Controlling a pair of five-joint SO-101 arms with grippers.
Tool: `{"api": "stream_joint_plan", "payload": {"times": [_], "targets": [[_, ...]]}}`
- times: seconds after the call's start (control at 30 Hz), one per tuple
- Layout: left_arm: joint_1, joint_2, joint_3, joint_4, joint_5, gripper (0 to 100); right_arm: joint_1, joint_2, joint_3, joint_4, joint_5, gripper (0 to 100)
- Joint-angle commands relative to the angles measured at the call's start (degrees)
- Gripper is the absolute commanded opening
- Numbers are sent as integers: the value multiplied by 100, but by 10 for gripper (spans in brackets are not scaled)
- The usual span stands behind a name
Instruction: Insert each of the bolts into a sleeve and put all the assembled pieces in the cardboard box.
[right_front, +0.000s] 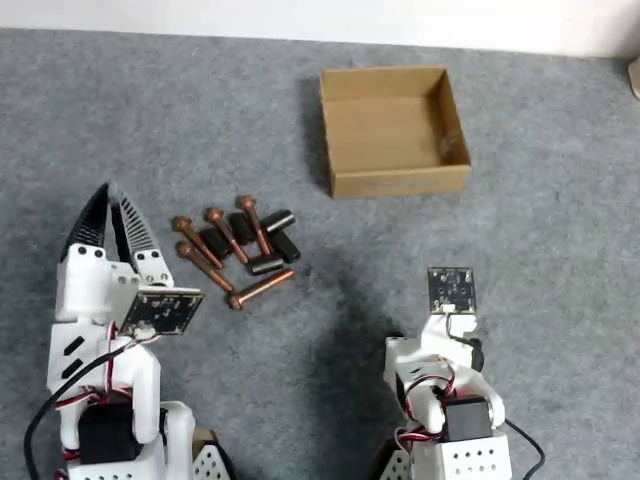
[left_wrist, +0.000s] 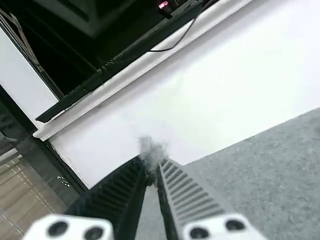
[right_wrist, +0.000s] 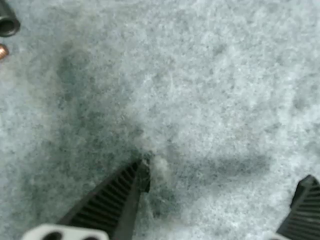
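**Right gripper (right_wrist: 225, 177) spread wide over grey carpet (right_wrist: 210, 75)**

Its ridged fingers (right_wrist: 120, 197) stand far apart, one tip near the carpet. Well apart from them lie a dark sleeve (right_wrist: 7, 22) (open end showing) and, just beside it, a copper bolt (right_wrist: 2, 51).

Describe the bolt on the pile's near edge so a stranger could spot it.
Find the cardboard box on the grey mat's far side, then come toward the arms to the heap of copper bolts and black sleeves. The bolt lies along the heap's near edge, and it alone has its head at the near end.
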Motion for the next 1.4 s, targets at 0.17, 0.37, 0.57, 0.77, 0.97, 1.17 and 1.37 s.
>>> {"api": "stream_joint_plan", "payload": {"times": [0.17,0.37,0.57,0.77,0.97,1.17,1.37], "targets": [[-207,-13,-277,-158,721,11,40,-40,549,40,26,406],[-919,-13,-286,-158,2347,11,40,-40,549,40,26,406],[-971,-13,-286,-149,2497,11,40,-40,549,22,18,406],[-963,57,-453,237,2884,11,40,-40,549,-224,18,406],[-945,1543,-1437,1152,3121,11,119,-40,549,-1411,35,406],[-66,5587,-2853,1160,3095,11,382,-31,549,-1314,44,406],[804,8330,-4127,1530,3121,11,418,-31,549,-1059,44,406]]}}
